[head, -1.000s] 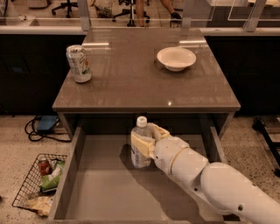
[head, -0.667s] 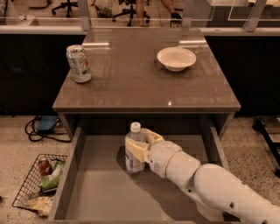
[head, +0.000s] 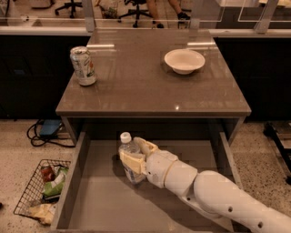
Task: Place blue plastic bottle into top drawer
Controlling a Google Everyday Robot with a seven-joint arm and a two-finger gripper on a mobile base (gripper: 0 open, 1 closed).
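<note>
Office, rolling chairs behind; hand around blue plastic bottle in drawer

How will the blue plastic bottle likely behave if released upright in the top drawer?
The pincer grips the blue plastic bottle upright inside the top drawer. Tall and narrow, it may tip easily; fallen, its round body would probably roll on the smooth flat bottom. Clear plastic walls likely dent under firm squeezing.

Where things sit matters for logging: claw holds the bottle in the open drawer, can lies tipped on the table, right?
No: the camera view shows the drink can standing upright on the table. The claw does hold the water bottle in the open top drawer.
</note>
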